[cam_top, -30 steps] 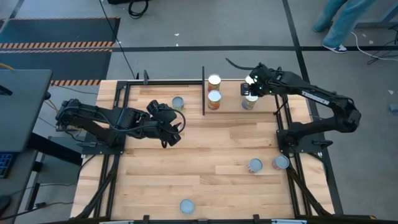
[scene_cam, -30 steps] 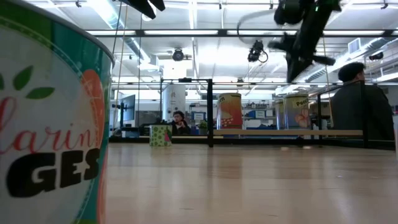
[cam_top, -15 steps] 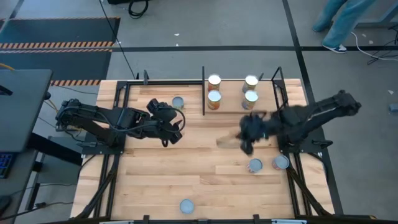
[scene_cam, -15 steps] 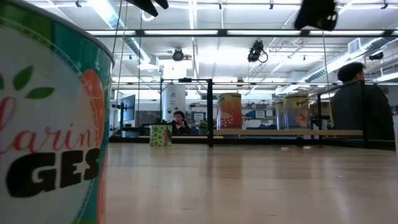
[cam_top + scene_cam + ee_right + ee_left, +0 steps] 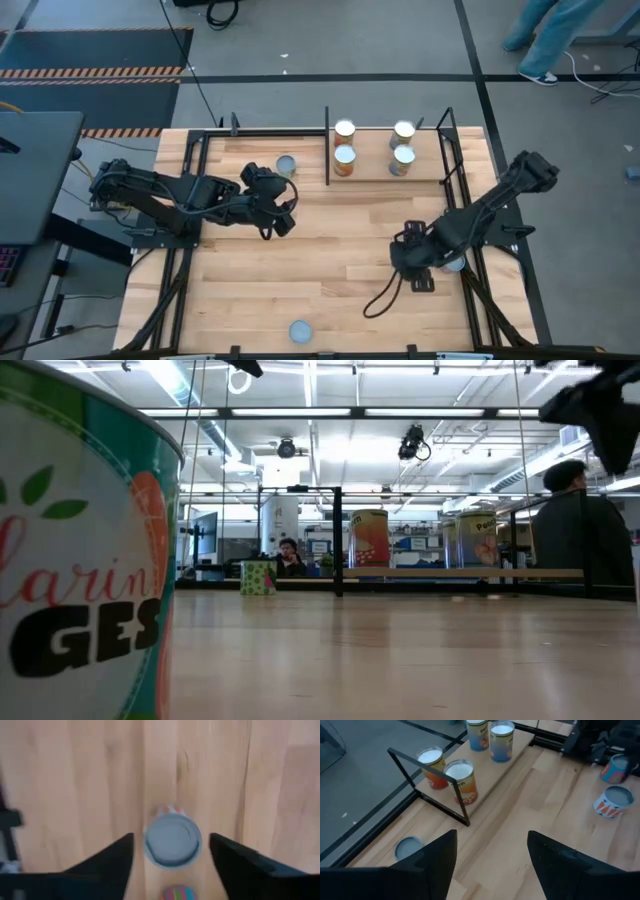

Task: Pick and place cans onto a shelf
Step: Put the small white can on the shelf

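Note:
Four cans (image 5: 345,155) stand upright on the shelf (image 5: 372,162) at the table's far side; the left wrist view shows them too (image 5: 461,781). One can (image 5: 286,164) stands on the table left of the shelf, and another (image 5: 299,331) stands by the near edge. My right gripper (image 5: 408,262) hovers open over a blue-grey-topped can (image 5: 173,841) at the near right, a finger (image 5: 112,855) on either side and above it. A further can (image 5: 455,264) peeks out beside the arm. My left gripper (image 5: 285,205) waits open at centre left.
The shelf's black posts and rails (image 5: 435,785) frame the board. In the low view a large labelled can (image 5: 80,550) fills the left. A person (image 5: 580,530) sits beyond the table. Bare wood lies across the table's middle (image 5: 330,250).
My right gripper has left the shelf's right end, where two cans now show, and swung toward the table's near edge, coming down over a can at the near right. The left arm has barely shifted.

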